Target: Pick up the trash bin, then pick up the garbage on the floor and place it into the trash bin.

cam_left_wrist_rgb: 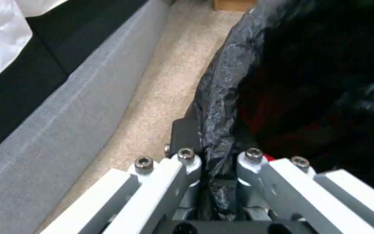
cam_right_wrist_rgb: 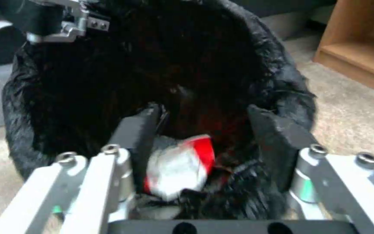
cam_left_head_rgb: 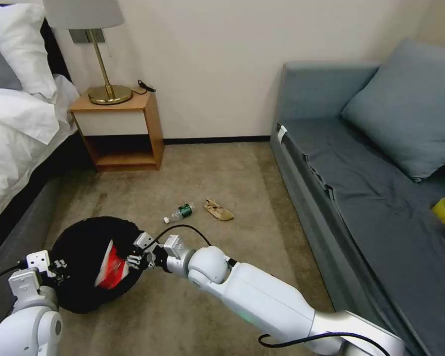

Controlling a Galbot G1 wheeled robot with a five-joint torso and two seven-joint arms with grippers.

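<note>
The trash bin (cam_left_head_rgb: pixel 81 264) is held up near-left above the carpet floor (cam_left_head_rgb: pixel 193 178), beside the bed (cam_left_head_rgb: pixel 15 128), w/ its black liner mouth facing up toward the head cam.

Left arm is coming in from the near-left corner, wrist bent toward the bin. Left tool (cam_left_head_rgb: pixel 54 264) is pinching the bin's near-left rim: in the left wrist view the fingers (cam_left_wrist_rgb: pixel 186 159) are standing narrow w/ the crumpled liner edge (cam_left_wrist_rgb: pixel 215 107) clamped between them.

Right arm is reaching across from the near right, elbow low, forearm stretched leftward, wrist roughly level over the bin's right edge. Right tool (cam_left_head_rgb: pixel 133 259) is hovering over the bin mouth, jaws spread wide. Red-and-white packet (cam_right_wrist_rgb: pixel 180 165) is lying between the pads (cam_right_wrist_rgb: pixel 137 136), against the left one; it's prob. loose, not gripped, but the view's blurry there. In the head view the packet is showing as a red patch inside the liner.

On the floor, farther out & center: clear bottle (cam_left_head_rgb: pixel 180 212) w/ green label lying on its side, tan wrapper (cam_left_head_rgb: pixel 218 210) just right of it, apart from each other. Both well apart from the bin.

Nightstand (cam_left_head_rgb: pixel 121 131) w/ brass lamp (cam_left_head_rgb: pixel 101 54) is standing far left by the wall; grey sofa (cam_left_head_rgb: pixel 371 163) is running along the right.
</note>
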